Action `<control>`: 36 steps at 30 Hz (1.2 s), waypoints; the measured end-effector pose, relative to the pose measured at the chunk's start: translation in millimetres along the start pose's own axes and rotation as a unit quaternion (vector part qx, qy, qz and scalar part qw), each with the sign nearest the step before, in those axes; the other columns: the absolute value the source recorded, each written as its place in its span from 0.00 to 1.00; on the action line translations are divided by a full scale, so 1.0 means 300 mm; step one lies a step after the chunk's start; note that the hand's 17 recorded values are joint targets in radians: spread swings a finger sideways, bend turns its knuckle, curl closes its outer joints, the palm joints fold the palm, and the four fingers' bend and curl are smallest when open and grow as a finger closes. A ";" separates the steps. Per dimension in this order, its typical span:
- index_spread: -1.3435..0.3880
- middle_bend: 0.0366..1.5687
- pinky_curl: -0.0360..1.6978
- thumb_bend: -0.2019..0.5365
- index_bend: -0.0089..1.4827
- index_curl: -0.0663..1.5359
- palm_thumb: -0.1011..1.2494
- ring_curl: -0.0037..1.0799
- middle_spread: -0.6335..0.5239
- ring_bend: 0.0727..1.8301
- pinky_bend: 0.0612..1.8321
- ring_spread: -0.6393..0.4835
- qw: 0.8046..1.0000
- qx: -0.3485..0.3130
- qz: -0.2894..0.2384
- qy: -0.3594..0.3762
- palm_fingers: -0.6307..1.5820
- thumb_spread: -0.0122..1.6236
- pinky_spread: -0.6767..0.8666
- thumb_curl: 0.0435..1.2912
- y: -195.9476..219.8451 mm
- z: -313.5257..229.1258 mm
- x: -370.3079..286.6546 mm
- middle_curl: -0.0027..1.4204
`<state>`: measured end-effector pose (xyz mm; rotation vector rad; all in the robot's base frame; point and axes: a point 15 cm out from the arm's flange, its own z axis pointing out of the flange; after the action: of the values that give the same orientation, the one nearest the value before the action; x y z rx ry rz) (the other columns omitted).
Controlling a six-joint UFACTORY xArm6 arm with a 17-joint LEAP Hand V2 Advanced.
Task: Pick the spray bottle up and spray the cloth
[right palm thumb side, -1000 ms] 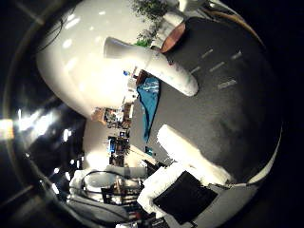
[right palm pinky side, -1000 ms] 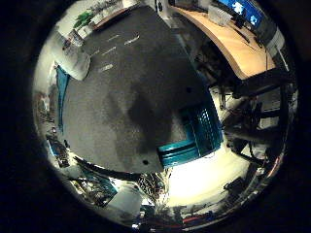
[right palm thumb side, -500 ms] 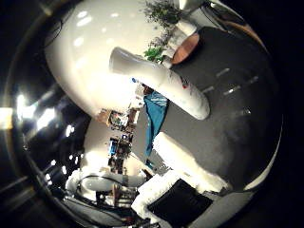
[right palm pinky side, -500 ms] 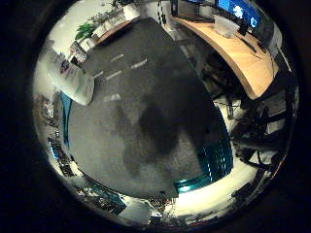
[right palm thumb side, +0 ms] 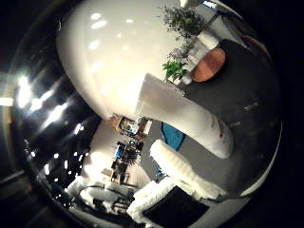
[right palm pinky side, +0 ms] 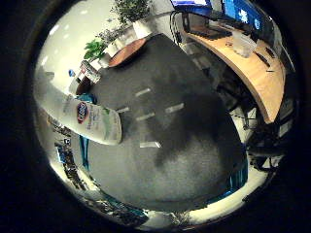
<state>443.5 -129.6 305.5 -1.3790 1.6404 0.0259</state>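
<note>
A white spray bottle (right palm thumb side: 185, 109) with a printed label fills the middle of the right thumb side palm view, close to the palm and tilted, with the carpet behind it. It also shows in the right little finger side palm view (right palm pinky side: 86, 114), over the dark grey carpet (right palm pinky side: 175, 136). My hand (right palm thumb side: 185, 176) shows as a white finger lying along the bottle, with white and black parts below it. The fingers seem open, not yet round the bottle. A teal piece (right palm thumb side: 172, 134) shows behind the bottle; I cannot tell whether it is the cloth.
A curved wooden desk (right palm pinky side: 260, 73) with monitors runs along one side of the carpet. Potted plants (right palm thumb side: 180, 24) and a round brown table (right palm thumb side: 208, 64) stand at the far end. Cluttered shelves (right palm thumb side: 128, 157) show beyond the bottle.
The camera has swung, so the whole room has shifted. The bottle fills more of each view than before. A teal ribbed thing on the floor has almost left the little finger side view.
</note>
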 end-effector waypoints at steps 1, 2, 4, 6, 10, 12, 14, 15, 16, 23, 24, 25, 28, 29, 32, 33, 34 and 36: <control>0.65 0.11 0.21 0.25 0.10 0.20 0.47 0.26 0.69 0.15 0.21 0.73 1.000 -0.001 0.003 -0.007 0.33 0.72 0.70 0.20 0.001 0.007 -0.011 0.24; 0.65 0.10 0.21 0.25 0.10 0.20 0.47 0.26 0.70 0.15 0.22 0.74 1.000 -0.004 0.008 -0.018 0.33 0.71 0.70 0.20 0.004 0.016 -0.030 0.24; 0.66 0.10 0.21 0.25 0.11 0.20 0.47 0.25 0.71 0.15 0.23 0.75 0.999 -0.012 0.019 -0.044 0.32 0.71 0.70 0.20 0.020 0.039 -0.062 0.24; 0.66 0.10 0.21 0.25 0.11 0.20 0.47 0.25 0.72 0.15 0.23 0.76 0.998 -0.018 0.026 -0.061 0.32 0.71 0.71 0.20 0.029 0.054 -0.095 0.23; 0.67 0.10 0.21 0.24 0.11 0.20 0.44 0.25 0.73 0.16 0.24 0.76 0.997 -0.027 0.029 -0.069 0.31 0.69 0.71 0.19 0.044 0.077 -0.112 0.23; 0.67 0.10 0.21 0.24 0.10 0.20 0.42 0.25 0.74 0.16 0.25 0.77 0.996 -0.036 0.031 -0.076 0.30 0.68 0.71 0.18 0.059 0.098 -0.120 0.23; 0.68 0.10 0.21 0.23 0.10 0.20 0.40 0.25 0.74 0.16 0.25 0.77 0.995 -0.043 0.031 -0.080 0.30 0.67 0.71 0.18 0.068 0.115 -0.127 0.23; 0.68 0.10 0.21 0.24 0.11 0.20 0.40 0.25 0.75 0.16 0.25 0.77 0.995 -0.046 0.033 -0.082 0.29 0.67 0.70 0.18 0.077 0.124 -0.128 0.23; 0.68 0.10 0.21 0.24 0.11 0.20 0.40 0.25 0.75 0.16 0.25 0.77 0.995 -0.048 0.033 -0.084 0.29 0.67 0.70 0.18 0.082 0.132 -0.130 0.23; 0.69 0.11 0.20 0.24 0.11 0.20 0.39 0.25 0.76 0.16 0.25 0.78 0.994 -0.060 0.035 -0.090 0.29 0.66 0.70 0.18 0.114 0.165 -0.134 0.23; 0.69 0.11 0.20 0.24 0.11 0.20 0.39 0.25 0.76 0.16 0.25 0.78 0.993 -0.061 0.035 -0.091 0.29 0.65 0.70 0.18 0.116 0.168 -0.134 0.23; 0.69 0.11 0.20 0.24 0.11 0.20 0.38 0.25 0.76 0.16 0.25 0.78 0.993 -0.063 0.036 -0.092 0.29 0.65 0.70 0.18 0.120 0.174 -0.135 0.23; 0.70 0.11 0.20 0.24 0.10 0.20 0.39 0.25 0.77 0.17 0.25 0.78 0.992 -0.065 0.038 -0.097 0.30 0.65 0.70 0.18 0.124 0.190 -0.142 0.23; 0.70 0.11 0.20 0.25 0.10 0.20 0.39 0.25 0.77 0.17 0.25 0.78 0.992 -0.066 0.039 -0.097 0.30 0.65 0.70 0.18 0.125 0.192 -0.143 0.23; 0.71 0.14 0.20 0.26 0.10 0.19 0.43 0.25 0.77 0.18 0.25 0.78 0.992 -0.056 0.045 -0.104 0.32 0.66 0.69 0.19 0.112 0.193 -0.151 0.24; 0.71 0.15 0.20 0.25 0.10 0.19 0.44 0.25 0.77 0.19 0.24 0.78 0.992 -0.051 0.047 -0.107 0.33 0.66 0.69 0.19 0.105 0.194 -0.154 0.24; 0.71 0.15 0.20 0.25 0.10 0.19 0.45 0.25 0.76 0.20 0.25 0.78 0.992 -0.049 0.049 -0.110 0.34 0.66 0.69 0.19 0.102 0.198 -0.158 0.24; 0.71 0.16 0.19 0.25 0.11 0.20 0.46 0.26 0.76 0.21 0.24 0.77 0.991 -0.053 0.050 -0.113 0.36 0.66 0.68 0.20 0.110 0.212 -0.161 0.24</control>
<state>453.6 -46.1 285.5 -1.3197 1.5329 0.3207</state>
